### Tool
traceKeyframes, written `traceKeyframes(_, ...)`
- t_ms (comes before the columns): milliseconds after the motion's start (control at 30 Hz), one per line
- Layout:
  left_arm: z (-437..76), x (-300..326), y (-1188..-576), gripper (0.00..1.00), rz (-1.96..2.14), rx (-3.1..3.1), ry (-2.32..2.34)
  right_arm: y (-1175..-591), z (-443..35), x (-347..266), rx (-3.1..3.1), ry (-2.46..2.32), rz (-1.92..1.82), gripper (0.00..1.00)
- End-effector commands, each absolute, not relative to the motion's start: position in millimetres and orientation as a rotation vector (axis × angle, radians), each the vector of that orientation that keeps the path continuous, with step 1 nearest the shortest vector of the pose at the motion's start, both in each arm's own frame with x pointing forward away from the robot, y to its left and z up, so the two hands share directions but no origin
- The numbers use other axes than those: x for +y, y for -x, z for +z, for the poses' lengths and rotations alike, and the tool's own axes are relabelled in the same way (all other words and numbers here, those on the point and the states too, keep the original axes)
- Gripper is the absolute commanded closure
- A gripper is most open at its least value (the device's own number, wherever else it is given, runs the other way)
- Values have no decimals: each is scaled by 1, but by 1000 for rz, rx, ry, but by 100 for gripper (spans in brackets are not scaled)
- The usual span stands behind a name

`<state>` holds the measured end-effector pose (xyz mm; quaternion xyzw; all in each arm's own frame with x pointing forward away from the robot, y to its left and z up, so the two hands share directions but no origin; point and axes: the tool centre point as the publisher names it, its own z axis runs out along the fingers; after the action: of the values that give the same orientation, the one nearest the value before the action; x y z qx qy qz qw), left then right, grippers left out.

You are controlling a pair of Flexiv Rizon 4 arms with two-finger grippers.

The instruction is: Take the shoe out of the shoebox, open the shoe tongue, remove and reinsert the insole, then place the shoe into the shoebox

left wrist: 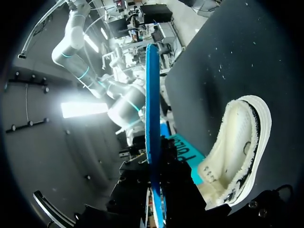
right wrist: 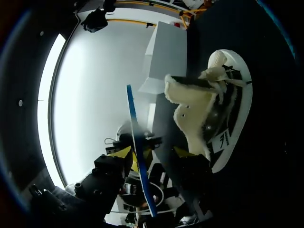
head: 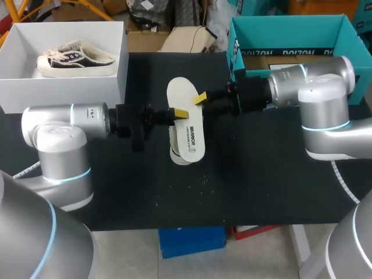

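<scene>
Only the head view shows the white shoebox (head: 64, 87) holding a second shoe (head: 75, 59); the teal box (head: 290, 26) shows in the left wrist view too. The wrist views reveal the lined shoe (left wrist: 237, 147) on the black table (head: 261, 174), under the raised insole (head: 186, 131). The left gripper (head: 181, 113) pinches the insole; the right gripper (head: 200, 99) is opening, not gripping it.

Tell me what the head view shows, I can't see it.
A white insole is held above the black table, the left arm pinching it in its jaws and the right arm close opposite. One shoe lies beneath; another shoe sits in the white shoebox.
</scene>
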<state>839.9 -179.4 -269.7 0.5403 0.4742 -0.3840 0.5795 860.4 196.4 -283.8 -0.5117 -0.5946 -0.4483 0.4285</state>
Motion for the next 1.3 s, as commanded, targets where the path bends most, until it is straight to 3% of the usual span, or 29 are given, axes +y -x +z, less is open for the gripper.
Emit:
traceKeyframes(33,-260,-168,-821,100,-879,1170,-1276,-850,-274,176,-1529,1354,-1115,0)
traceKeyframes(633,-260,-136,-736,100,-981,1543,-1361,-818,-240,85,-1738,1757,-1179,0)
traceKeyframes(1000,-269,-119,-697,100,-1027,1561,-1351,-779,-222,48,-1980,1691,-1332,0)
traceKeyframes(1300,-266,-119,-689,100,-1063,1536,-1340,-779,-222,48,-1980,1691,-1332,0)
